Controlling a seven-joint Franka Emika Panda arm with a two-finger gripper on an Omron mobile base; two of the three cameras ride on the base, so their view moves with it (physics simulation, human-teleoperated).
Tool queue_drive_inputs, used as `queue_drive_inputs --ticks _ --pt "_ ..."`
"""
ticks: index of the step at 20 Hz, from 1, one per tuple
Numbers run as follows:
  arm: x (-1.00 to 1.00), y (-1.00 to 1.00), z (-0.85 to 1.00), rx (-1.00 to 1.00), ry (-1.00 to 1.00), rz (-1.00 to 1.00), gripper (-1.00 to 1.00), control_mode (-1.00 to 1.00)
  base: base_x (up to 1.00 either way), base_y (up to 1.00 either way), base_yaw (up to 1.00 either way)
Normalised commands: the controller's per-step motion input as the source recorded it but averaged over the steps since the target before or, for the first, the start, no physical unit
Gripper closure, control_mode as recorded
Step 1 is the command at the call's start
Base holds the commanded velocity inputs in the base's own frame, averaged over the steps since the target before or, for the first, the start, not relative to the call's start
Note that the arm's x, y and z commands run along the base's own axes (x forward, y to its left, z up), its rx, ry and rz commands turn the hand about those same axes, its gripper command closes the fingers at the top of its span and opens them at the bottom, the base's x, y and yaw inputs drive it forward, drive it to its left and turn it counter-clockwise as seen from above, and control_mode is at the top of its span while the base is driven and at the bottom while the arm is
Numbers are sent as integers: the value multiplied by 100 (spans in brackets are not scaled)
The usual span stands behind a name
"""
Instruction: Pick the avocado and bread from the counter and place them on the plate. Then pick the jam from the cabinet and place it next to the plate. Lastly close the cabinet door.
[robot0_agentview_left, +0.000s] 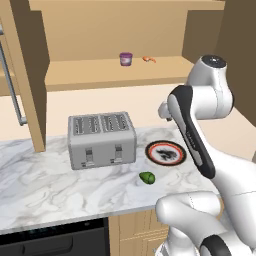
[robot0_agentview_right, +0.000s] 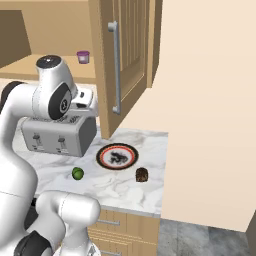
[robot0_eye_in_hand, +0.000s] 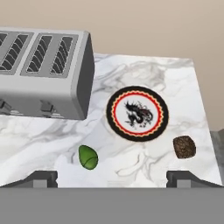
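Observation:
The green avocado (robot0_eye_in_hand: 88, 157) (robot0_agentview_left: 147, 177) (robot0_agentview_right: 77, 173) lies on the marble counter (robot0_eye_in_hand: 39, 140), in front of the toaster. To the right of the orange-rimmed plate (robot0_eye_in_hand: 137, 113) (robot0_agentview_left: 165, 152) (robot0_agentview_right: 117, 156) sits the dark brown bread (robot0_eye_in_hand: 184, 146) (robot0_agentview_right: 142, 174); the plate holds nothing. My gripper (robot0_eye_in_hand: 113, 180) hangs open well above the counter, its fingertips (robot0_eye_in_hand: 41, 178) wide apart with nothing between them. Up on the cabinet shelf (robot0_agentview_left: 100, 72) stands the purple jam (robot0_agentview_left: 125, 59) (robot0_agentview_right: 83, 57). The cabinet door (robot0_agentview_right: 131, 55) is swung open.
A silver four-slot toaster (robot0_eye_in_hand: 43, 74) (robot0_agentview_left: 102, 140) (robot0_agentview_right: 57, 135) stands left of the plate. A tiny orange item (robot0_agentview_left: 149, 59) lies beside the jam. The door's silver handle (robot0_agentview_right: 116, 67) juts out over the counter. A beige wall stands behind the counter.

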Motion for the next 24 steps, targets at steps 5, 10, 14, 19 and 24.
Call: queue_drive_inputs --ticks 5,10,14,19,24 --pt "-25 0 0 0 3 0 -100 -100 0 0 0" --pt "-21 6 0 0 3 0 -100 -100 0 0 0" --pt "-8 19 0 0 1 0 -100 -100 0 0 0" --pt "-1 24 -7 0 1 3 -100 -100 0 0 0" --pt "0 19 -20 0 5 2 -100 -100 0 0 0"
